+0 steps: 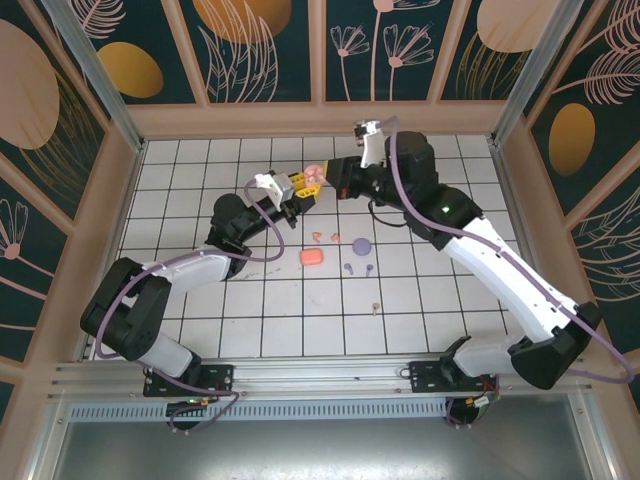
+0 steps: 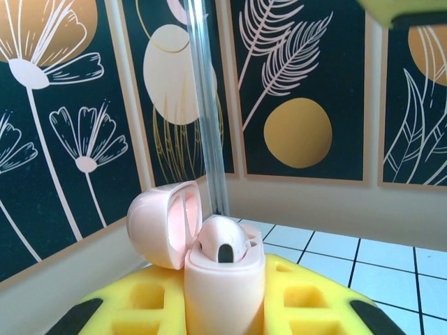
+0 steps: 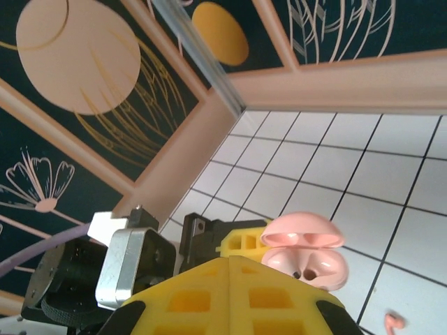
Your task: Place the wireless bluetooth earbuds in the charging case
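Observation:
My left gripper is shut on a pale pink charging case, held up above the tiles at the back middle. In the left wrist view the case stands upright between my yellow fingers with its lid swung open and one pale pink earbud seated in it. My right gripper hovers just right of the case. Its yellow jaws are pressed together, and I see nothing between them. Loose earbuds lie on the tiles: two pinkish ones, two purple ones, and another small one.
A coral-red case and a round purple case lie on the tiles near the loose buds. Wooden walls with flower panels close in the back and both sides. One bud on the floor shows below the held case.

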